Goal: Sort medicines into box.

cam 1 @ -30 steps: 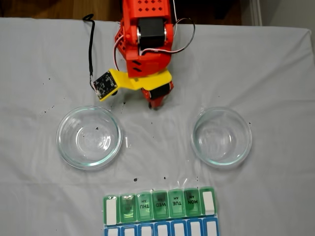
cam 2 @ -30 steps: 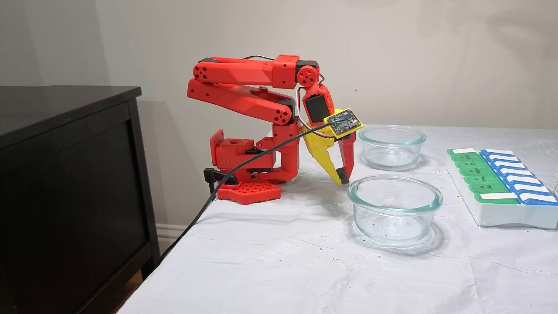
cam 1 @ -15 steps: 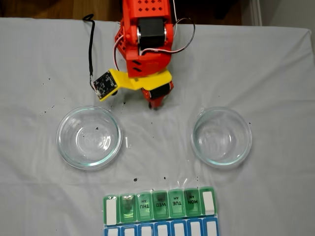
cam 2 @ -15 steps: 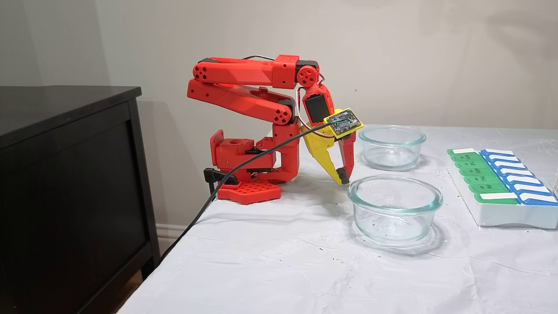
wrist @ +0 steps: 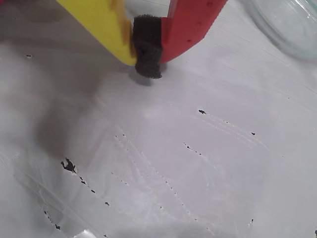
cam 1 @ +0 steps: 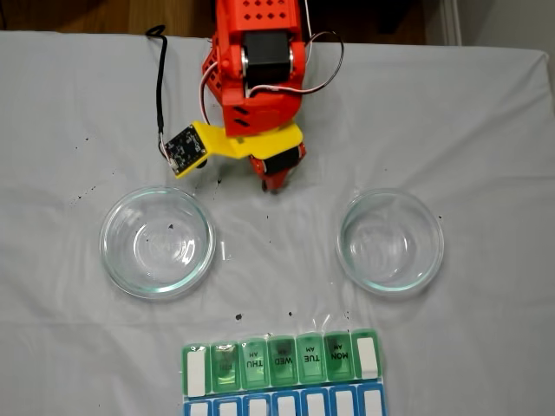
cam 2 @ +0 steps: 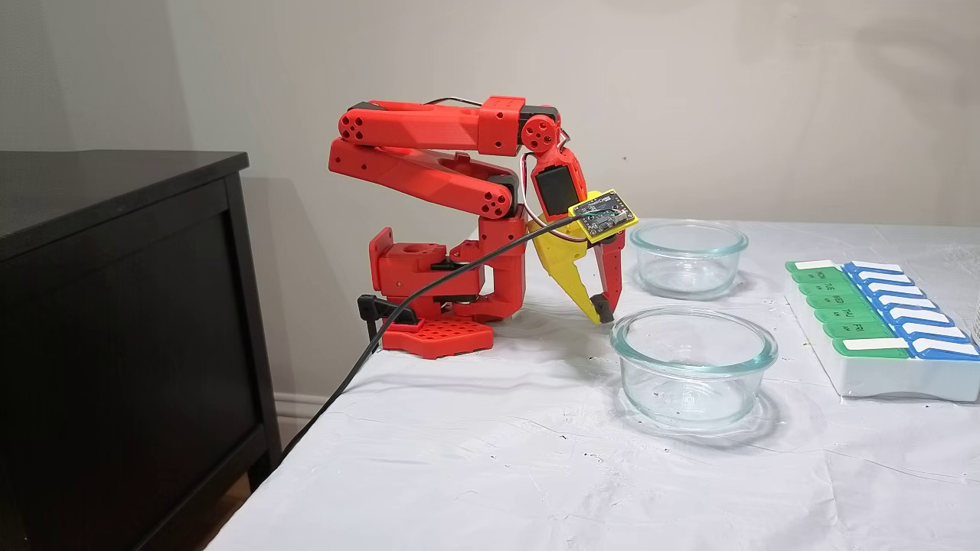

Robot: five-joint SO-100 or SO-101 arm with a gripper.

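In a fixed view from above, the red arm [cam 1: 258,78] reaches down the picture from the top edge over a white cloth [cam 1: 486,130]. Its gripper [cam 1: 274,185] points at the cloth between two glass bowls, one at the left [cam 1: 157,242] and one at the right [cam 1: 390,240]. Both bowls look bare but for a few black specks in the left one. A small circuit board [cam 1: 186,148] sits on a yellow bracket beside the wrist. The box [cam 1: 282,373] lies at the bottom edge, below the gap between the bowls, with one green row of seven lids and a blue row under it, cut off by the edge. All lids look shut. No pills can be made out.

In the wrist view, the gripper [wrist: 147,57] has one yellow finger [wrist: 101,25] and one red finger [wrist: 190,22], pressed together on a black foam pad with nothing else between them. The tip hangs just above the cloth, which carries scattered black specks [wrist: 69,165]. One bowl rim [wrist: 287,29] shows at the upper right.

In a fixed view from the side, the arm [cam 2: 429,161] is folded, the gripper [cam 2: 601,312] closed and tip-down near the nearer bowl [cam 2: 693,367]. The second bowl [cam 2: 687,259] stands behind. The box [cam 2: 880,329] rests at the right, well apart from the gripper. A black cabinet [cam 2: 115,321] stands at the left.
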